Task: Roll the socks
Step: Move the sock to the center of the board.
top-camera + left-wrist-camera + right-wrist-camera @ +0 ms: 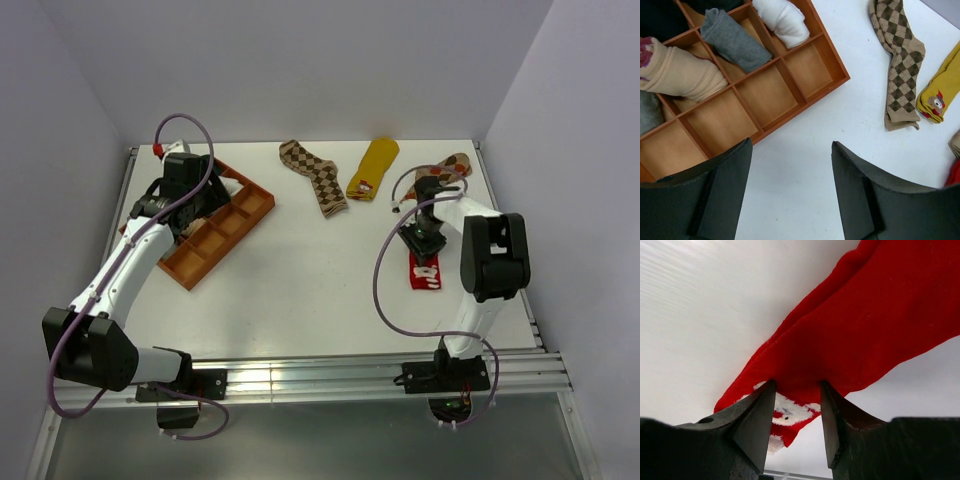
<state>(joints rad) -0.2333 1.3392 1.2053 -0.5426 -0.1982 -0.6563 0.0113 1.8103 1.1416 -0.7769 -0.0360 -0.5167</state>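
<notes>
— Pale walls close off three sides of a white table [300, 290]. Why is the right tool [797, 387] down so low?

— It sits over the red sock [880, 315], which lies flat on the right side of the table. I think it is dragging the sock left, toward the middle of the table.

— Is it pinching?

— The jaws stand partly apart with red fabric filling the gap. Whether they bite it or only straddle it, I cannot tell.

— And the left tool [791, 145]?

— Spread wide and empty, above the orange tray [835, 75]. A taupe roll [680, 72], a grey roll [730, 40] and a white roll [782, 20] lie in its compartments, so the tray looks like the drop-off place.

— What is not yet rolled?

— An argyle sock [900, 65] and a mustard sock [942, 90] lie flat side by side near the far edge, and a second argyle sock [450, 165] lies at the far right.

— Anything hidden?

— From above, the left arm covers much of the tray, and the right arm's wrist and cable cross the second argyle sock. The left wrist view cuts off the tray's far compartments — something dark in that corner is unreadable.
</notes>
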